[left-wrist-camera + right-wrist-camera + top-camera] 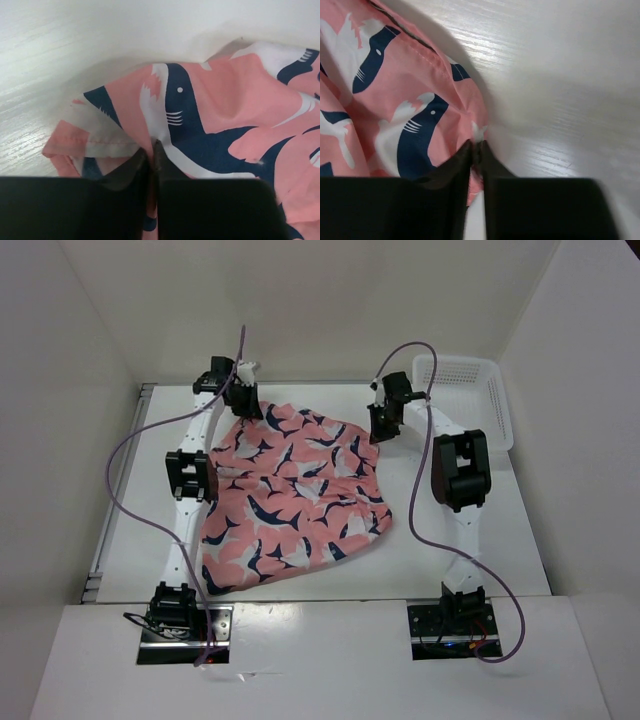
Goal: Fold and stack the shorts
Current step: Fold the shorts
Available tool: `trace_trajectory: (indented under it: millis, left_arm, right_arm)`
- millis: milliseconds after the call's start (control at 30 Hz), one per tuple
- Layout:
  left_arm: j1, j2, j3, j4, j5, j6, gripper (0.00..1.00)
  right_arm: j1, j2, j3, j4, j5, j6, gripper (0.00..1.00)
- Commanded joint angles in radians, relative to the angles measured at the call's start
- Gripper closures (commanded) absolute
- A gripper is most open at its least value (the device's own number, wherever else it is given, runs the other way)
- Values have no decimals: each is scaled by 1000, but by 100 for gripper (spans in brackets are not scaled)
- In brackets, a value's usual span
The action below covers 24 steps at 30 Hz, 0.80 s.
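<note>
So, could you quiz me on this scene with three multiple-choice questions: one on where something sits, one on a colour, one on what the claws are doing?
1. Where is the white basket? A) the table's far right corner B) near left corner C) dead centre
2. What background colour have the shorts? A) green B) pink C) yellow
3. The left gripper and right gripper are: A) wide open in the air B) each shut on the shorts' edge C) holding the basket
Answers: 1 A, it stands at the far right. 2 B, pink shows between the navy-and-white sharks. 3 B, both wrist views show fabric pinched.
</note>
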Motion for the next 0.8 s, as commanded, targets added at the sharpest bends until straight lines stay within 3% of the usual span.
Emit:
trace_trajectory:
  millis: [0, 33, 100, 233, 367, 633, 767]
  left_arm:
    - [-6, 22, 76, -1, -3, 5, 92]
    - [-6, 11, 87, -1, -14, 5, 96]
    - [-6, -10, 136, -1, -51, 5, 100]
    - [-6, -88, 196, 21, -185, 5, 100]
    - [-6, -179, 196, 6, -220, 5, 100]
    - [-63, -326, 196, -126, -298, 5, 100]
    - [-83, -384, 196, -204, -272, 5, 100]
  right_arm:
    - [23, -10, 52, -12, 34, -3, 95]
    - [23, -20, 52, -12, 45, -14, 100]
    - [34, -41, 78, -3, 46, -24, 100]
    - [44, -93, 102, 15, 67, -70, 100]
    - [45, -164, 111, 26, 107, -169, 100]
    - [101, -381, -53, 65, 153, -330, 100]
    - [124, -483, -157, 77, 199, -409, 100]
